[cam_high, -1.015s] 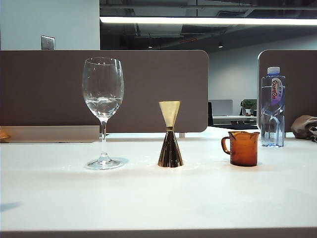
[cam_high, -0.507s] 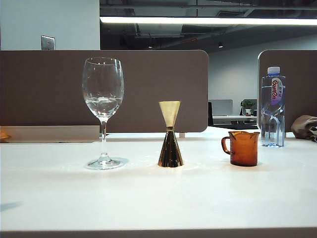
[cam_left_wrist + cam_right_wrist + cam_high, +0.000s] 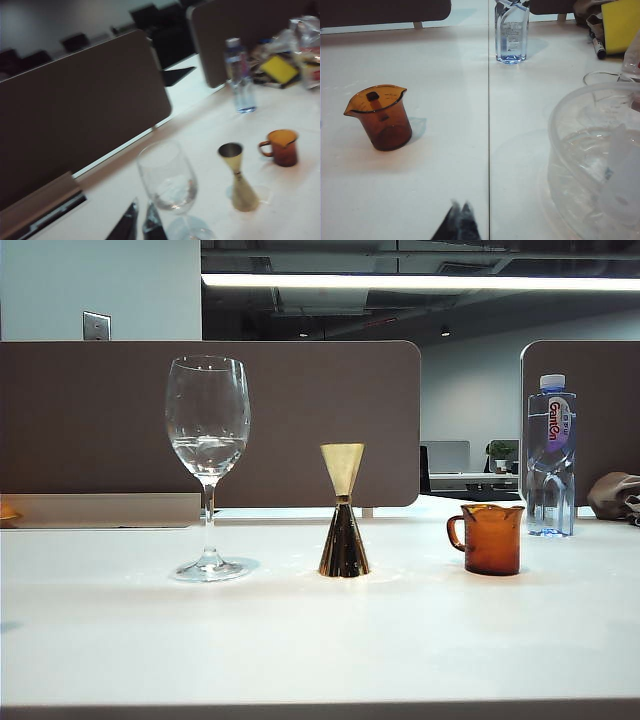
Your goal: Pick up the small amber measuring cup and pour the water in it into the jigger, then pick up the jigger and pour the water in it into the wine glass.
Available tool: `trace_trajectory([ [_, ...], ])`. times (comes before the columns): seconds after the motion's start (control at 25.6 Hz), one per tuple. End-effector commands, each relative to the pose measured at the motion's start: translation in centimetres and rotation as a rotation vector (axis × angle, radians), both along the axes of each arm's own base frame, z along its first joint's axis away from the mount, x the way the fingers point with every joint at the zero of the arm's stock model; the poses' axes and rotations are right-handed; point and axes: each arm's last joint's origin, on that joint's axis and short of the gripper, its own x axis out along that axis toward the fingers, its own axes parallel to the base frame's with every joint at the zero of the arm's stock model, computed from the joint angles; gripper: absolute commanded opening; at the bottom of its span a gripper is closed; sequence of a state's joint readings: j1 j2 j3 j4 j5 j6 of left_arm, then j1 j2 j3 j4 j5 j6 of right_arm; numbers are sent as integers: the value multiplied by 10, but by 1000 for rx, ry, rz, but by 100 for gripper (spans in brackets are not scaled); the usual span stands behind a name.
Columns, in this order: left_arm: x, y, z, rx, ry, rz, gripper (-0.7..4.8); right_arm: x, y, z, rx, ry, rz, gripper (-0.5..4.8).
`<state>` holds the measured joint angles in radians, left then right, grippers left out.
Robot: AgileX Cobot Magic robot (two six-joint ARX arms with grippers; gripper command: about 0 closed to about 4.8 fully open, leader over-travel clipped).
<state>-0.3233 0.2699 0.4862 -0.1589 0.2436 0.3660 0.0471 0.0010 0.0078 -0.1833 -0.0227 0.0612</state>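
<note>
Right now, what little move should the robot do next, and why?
Probably just draw the left gripper away from the wine glass: water already sits in it, while jigger and small amber measuring cup stand free. The right gripper, near the cup, is shut.

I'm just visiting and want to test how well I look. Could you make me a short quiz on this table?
1. True or false: the wine glass stands left of the jigger in the exterior view.
2. Which stands nearest the water bottle: A wine glass, B jigger, C amber cup?
3. Is the right gripper open or shut?

Key: 1 true. 2 C. 3 shut, empty. The left gripper, near the glass, also holds nothing.
</note>
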Motion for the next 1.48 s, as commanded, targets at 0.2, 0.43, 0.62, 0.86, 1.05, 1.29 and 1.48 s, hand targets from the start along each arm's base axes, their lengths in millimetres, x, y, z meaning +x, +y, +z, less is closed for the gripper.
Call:
trace_trajectory([
  [0.2,4,15,-52,-340,-201,278,26,1,0,-2,2,2,-1,-5],
  [0.43,6,20,-81,-430,-166,419,26,1,0,-2,2,1,-1,-5],
  [0.62,12,19,-100,-422,-80,430,26,1,0,-2,2,2,-2,-5],
  [0.86,15,22,-113,-366,51,433,26,1,0,-2,1,1,-3,-5],
  [1.05,16,25,-125,-322,179,423,26,1,0,-2,1,1,-3,-5],
  [1.29,15,29,-142,-293,347,481,26,1,0,-2,1,1,-3,-5],
  [1.48,15,29,-142,-269,340,479,26,1,0,-2,2,1,-3,-5],
])
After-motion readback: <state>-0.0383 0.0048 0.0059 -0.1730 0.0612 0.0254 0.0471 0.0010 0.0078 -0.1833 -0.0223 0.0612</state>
